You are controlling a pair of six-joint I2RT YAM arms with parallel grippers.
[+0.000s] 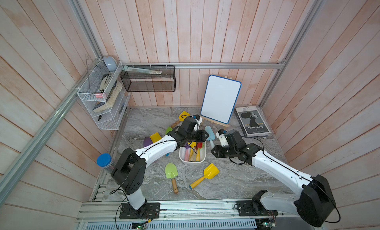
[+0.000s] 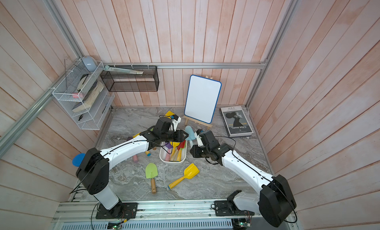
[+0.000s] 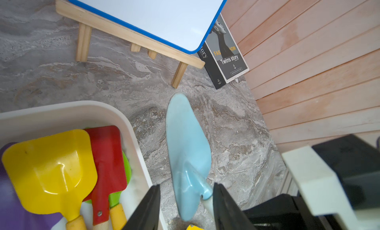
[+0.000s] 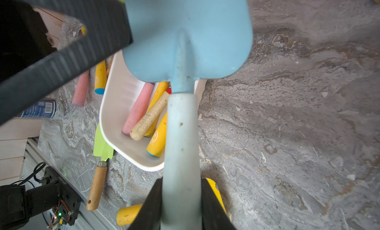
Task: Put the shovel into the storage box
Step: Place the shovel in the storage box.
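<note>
A light blue shovel (image 1: 209, 132) (image 2: 189, 132) hangs just right of the storage box (image 1: 192, 162) (image 2: 172, 162). My right gripper (image 1: 212, 149) (image 4: 182, 181) is shut on its pale handle (image 4: 181, 136). My left gripper (image 1: 206, 135) (image 3: 186, 186) reaches over the box. Its jaws straddle the shovel's neck (image 3: 203, 190): one finger touches it, and a gap shows at the other. The white storage box (image 3: 82, 107) (image 4: 123, 91) holds several shovels: yellow (image 3: 49, 165), red (image 3: 107, 152), green and purple.
Loose on the marble table lie a green shovel (image 1: 170, 171), a yellow shovel (image 1: 209, 171), and more shovels behind my left arm (image 1: 154, 137). A whiteboard on an easel (image 1: 221, 99) and a book (image 1: 253, 122) stand at the back right. A blue-lidded jar (image 1: 104, 160) is at the left edge.
</note>
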